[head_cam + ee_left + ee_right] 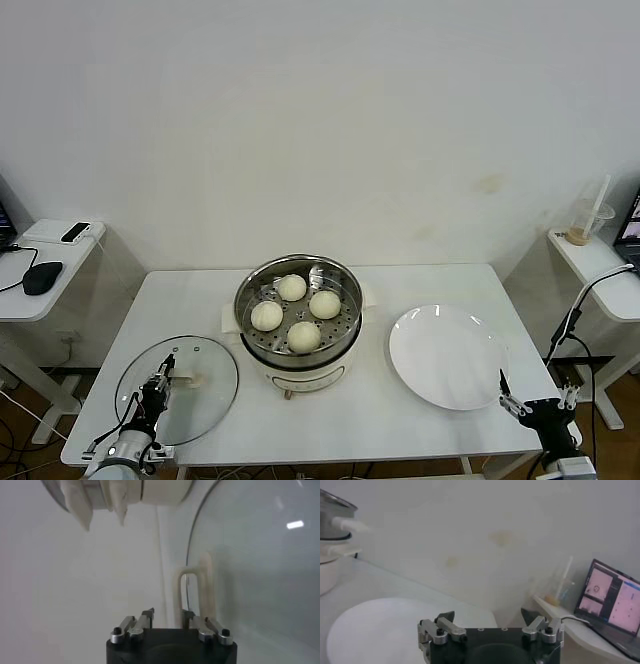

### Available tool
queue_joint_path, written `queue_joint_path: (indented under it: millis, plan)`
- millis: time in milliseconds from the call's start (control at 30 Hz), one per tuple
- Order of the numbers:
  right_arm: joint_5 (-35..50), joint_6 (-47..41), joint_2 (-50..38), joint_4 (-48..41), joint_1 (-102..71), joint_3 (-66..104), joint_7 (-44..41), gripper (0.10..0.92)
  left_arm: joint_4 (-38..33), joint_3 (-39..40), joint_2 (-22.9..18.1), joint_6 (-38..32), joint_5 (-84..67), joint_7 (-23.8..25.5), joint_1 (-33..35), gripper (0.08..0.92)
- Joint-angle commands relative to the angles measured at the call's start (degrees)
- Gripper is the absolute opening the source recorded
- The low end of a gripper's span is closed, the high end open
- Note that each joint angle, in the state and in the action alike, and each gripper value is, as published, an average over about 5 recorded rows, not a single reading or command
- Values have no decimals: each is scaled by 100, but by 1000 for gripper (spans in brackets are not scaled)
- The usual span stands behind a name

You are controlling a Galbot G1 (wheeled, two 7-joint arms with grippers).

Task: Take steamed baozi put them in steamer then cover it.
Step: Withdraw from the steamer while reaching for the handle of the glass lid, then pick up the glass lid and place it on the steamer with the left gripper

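baozi (pixel 291 287) — all 4 — are seen on the tray of the steamer (pixel 262 352); covering remains. the cover (pixel 205 405) lies flat on the table (pixel 400 415), its handle (pixel 191 592) just beyond the narrowly parted left gripper (pixel 167 615) — alignment clear only in the left wrist view. the right gripper (pixel 537 402) is parked wide open beside the plate (pixel 450 357).

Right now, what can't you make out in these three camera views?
- Steamer base: head view, pot hides most of it.
- Lid far rim: left wrist view, cut off by the frame.
- Left gripper contact with lid handle: unclear.
- Laptop screen text: right wrist view, too small.
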Motion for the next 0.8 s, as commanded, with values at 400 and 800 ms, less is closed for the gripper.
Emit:
queue_joint_path:
  millis: [400, 800]
  plan:
    - [20, -4, -39, 212, -62, -106, -20, 823, -849, -565, 514, 20, -496, -143, 287, 147]
    - [38, 3, -55, 245, -85, -233, -14, 823, -1732, -1141, 1176, 380, -1185, 740, 428, 147]
